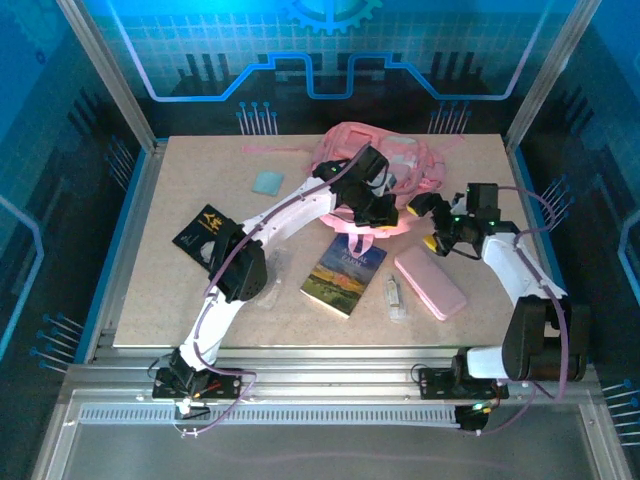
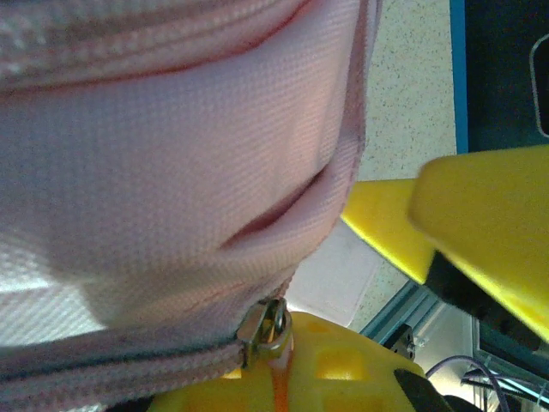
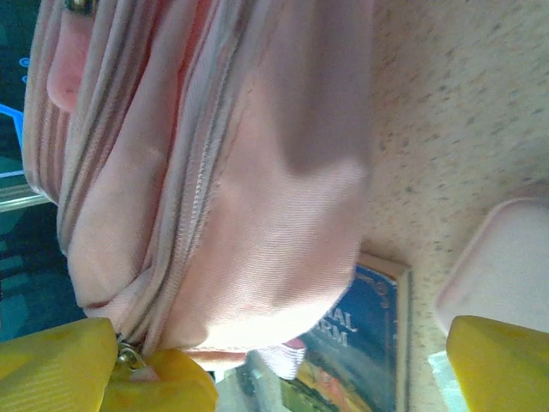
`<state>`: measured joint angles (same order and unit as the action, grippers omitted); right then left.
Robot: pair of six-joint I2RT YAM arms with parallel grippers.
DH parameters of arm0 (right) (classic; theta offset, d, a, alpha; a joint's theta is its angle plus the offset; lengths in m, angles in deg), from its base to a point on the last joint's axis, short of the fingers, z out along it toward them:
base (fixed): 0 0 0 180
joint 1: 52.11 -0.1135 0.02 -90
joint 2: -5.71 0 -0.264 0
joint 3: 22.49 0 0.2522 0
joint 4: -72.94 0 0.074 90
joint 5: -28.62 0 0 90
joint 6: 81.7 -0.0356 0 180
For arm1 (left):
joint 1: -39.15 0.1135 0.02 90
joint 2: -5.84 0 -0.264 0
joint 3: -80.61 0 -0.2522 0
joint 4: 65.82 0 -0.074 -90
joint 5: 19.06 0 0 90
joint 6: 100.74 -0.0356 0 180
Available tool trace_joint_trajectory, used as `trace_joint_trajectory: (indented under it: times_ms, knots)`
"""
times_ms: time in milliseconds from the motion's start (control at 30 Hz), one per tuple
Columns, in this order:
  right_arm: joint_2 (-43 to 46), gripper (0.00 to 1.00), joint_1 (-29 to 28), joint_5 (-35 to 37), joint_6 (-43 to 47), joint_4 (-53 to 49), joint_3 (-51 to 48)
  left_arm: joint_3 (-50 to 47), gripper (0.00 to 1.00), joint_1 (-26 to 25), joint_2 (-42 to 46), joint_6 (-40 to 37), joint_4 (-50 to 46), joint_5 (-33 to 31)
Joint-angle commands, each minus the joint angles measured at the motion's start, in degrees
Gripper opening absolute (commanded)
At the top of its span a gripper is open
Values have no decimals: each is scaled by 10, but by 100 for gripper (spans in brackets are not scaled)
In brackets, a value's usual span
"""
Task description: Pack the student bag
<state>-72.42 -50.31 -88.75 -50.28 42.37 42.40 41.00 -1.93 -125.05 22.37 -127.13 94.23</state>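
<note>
The table (image 1: 160, 300) bears the student bag (image 1: 400, 160), a book (image 1: 344, 275), a pencil case (image 1: 430, 283), a black booklet (image 1: 203, 226) and a blue card (image 1: 268, 183).

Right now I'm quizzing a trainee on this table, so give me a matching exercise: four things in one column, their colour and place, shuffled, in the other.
1 bag
2 book
3 pencil case
4 booklet

A black, at the left
B pink, flat, near right
C blue cover, near middle
D pink, bulky, far middle

Pairs: 1-D, 2-C, 3-B, 4-A
</note>
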Motion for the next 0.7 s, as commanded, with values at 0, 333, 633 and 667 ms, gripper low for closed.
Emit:
trace_joint_trajectory:
  times_ms: [0,333,633,667]
  knots:
    - [-30,98,-33,20,-76,132,-18,-2,0,-13,29,22,12,37]
    - [-135,0,-61,81,-139,312,-39,-45,0,-19,58,13,9,32]
    - [-85,0,21,64,-7,151,-20,-119,0,94,116,-104,-128,-50]
    - [-89,0,30,59,15,130,-11,-132,0,112,125,-115,-137,-57]
